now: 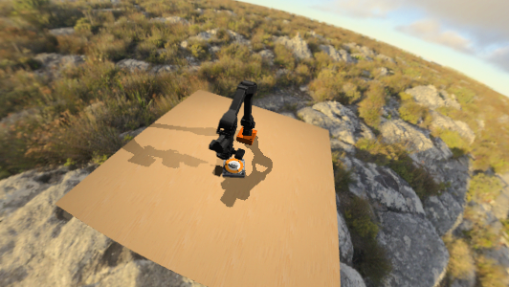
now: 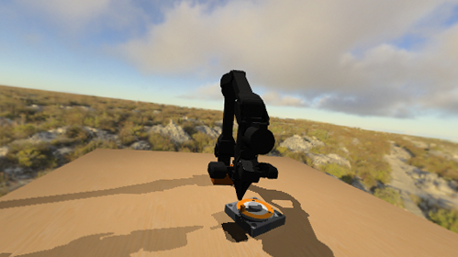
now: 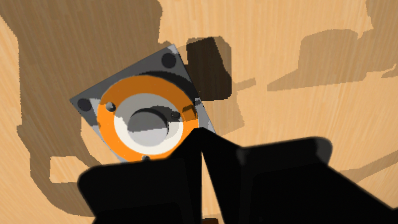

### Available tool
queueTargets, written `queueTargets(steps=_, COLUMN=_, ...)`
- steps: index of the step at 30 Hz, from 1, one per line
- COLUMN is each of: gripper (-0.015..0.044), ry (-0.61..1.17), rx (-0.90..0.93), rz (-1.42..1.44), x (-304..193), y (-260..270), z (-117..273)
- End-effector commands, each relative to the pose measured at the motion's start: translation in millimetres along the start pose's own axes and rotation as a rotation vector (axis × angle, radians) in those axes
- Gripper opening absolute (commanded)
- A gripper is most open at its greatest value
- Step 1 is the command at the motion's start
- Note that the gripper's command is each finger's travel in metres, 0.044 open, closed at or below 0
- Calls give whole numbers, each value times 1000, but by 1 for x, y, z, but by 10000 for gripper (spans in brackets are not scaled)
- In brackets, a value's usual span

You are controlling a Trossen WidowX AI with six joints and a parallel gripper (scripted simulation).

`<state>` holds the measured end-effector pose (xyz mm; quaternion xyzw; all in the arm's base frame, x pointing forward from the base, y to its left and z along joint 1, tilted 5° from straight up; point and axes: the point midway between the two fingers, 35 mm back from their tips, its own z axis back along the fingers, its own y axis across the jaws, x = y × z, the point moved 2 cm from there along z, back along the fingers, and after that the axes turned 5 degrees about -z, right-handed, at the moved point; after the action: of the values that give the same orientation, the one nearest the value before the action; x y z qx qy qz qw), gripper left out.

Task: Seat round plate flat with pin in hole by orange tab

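Observation:
The round plate [image 1: 227, 168] [image 2: 257, 217] [image 3: 106, 127], an orange ring around a pale centre, sits around the grey post [image 3: 148, 136] on the dark square base [image 2: 259, 230] [image 3: 125, 85]. The orange tab [image 3: 189, 112] is at the plate's right side in the wrist view, with a dark hole [image 3: 175, 115] just inward of it. I cannot tell whether the pin is inside that hole, or whether the plate lies fully flat. My gripper [image 2: 240, 199] [image 3: 199, 132] is shut and empty. Its tips are at the plate's edge close to the tab; contact is unclear.
The base rests on the wooden table [image 1: 191, 215] [image 2: 120, 194] in front of the arm's orange mount [image 1: 247, 137]. Shadows of the arm fall across the table and the base. The shut fingers hide the lower edge of the plate and base in the wrist view.

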<state>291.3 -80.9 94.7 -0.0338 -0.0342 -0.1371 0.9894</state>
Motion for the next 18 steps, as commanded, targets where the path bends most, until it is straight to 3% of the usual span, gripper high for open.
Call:
queueTargets(steps=1, gripper=0, ry=-13, rx=0, rz=-2, x=1, y=0, z=24)
queueTargets(steps=18, gripper=0, ry=-14, rx=1, rz=3, x=0, y=0, z=23)
